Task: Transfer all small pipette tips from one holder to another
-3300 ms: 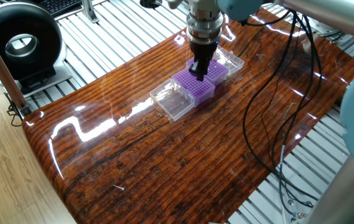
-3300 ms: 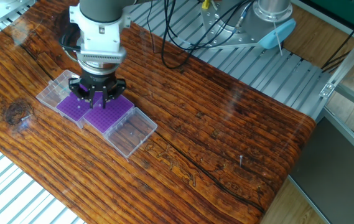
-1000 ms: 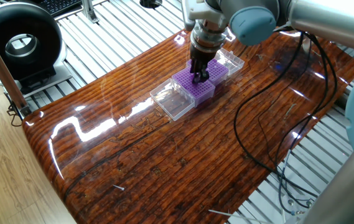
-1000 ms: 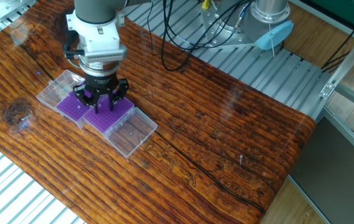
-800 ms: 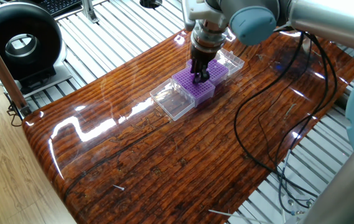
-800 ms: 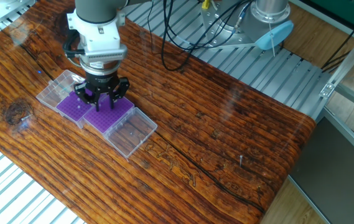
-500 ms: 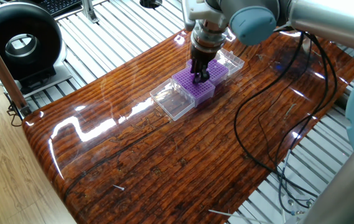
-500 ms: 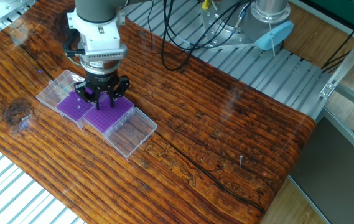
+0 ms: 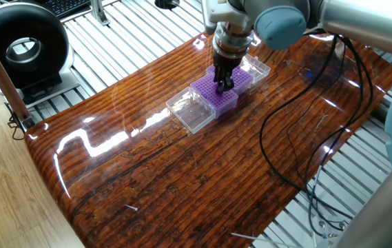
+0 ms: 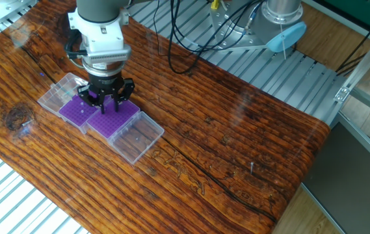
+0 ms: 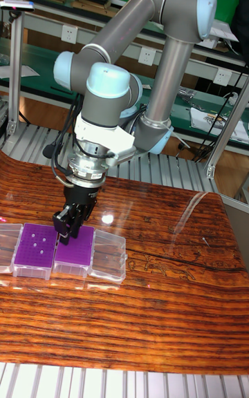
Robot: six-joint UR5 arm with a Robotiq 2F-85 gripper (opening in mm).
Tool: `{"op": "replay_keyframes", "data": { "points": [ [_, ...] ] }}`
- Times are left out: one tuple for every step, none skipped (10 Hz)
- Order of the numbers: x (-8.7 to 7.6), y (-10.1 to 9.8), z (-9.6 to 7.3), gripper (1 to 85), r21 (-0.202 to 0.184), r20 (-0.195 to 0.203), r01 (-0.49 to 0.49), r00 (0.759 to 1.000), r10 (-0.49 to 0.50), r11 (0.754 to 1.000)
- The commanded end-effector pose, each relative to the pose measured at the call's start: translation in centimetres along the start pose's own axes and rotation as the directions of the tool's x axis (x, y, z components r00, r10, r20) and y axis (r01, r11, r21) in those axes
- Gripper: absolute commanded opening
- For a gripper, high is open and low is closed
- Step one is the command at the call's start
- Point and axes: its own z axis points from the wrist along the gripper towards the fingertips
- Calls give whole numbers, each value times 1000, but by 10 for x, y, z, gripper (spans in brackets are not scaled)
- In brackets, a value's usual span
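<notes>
Change: since 3.3 s ago my wrist has tilted and my gripper has shifted a little across the racks; over the last second it has barely moved.
Gripper: my fingers point down and sit close together, with only a narrow gap. They hang just over the purple grid; I cannot tell whether they pinch a tip or touch the rack.
Rack beneath me: a purple rack, the one under my fingertips, stands flush against a second purple rack.
Small pipette tips: a few pale dots show in the second rack's holes in the tall view; too small to describe further. I can make out none in the rack below me.
Lids: a clear lid lies open at the outer side of my rack, another clear lid at the outer side of the second rack.
Bench: the row of racks and lids sits on the glossy wooden bench, towards its far edge in the first fixed view.
</notes>
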Motion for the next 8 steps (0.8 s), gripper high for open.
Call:
{"op": "replay_keyframes", "data": {
  "points": [
    [-2, -1, -2, 347, -7, 5, -15, 1000, 15, 1000],
    [-1, 1, -2, 353, -16, 3, -16, 1000, 16, 1000],
    [1, 2, -2, 363, -20, -3, -20, 1000, 20, 1000],
    [0, 3, -2, 367, -23, -1, -20, 1000, 20, 1000],
    [4, 3, -5, 363, -41, -8, -23, 1000, 22, 999],
    [4, 6, -9, 367, -60, 0, -42, 999, 42, 997],
    [1, 10, -10, 367, -75, 8, -56, 998, 57, 996],
    [2, 10, -9, 367, -76, 5, -56, 998, 56, 996]
  ]
}}
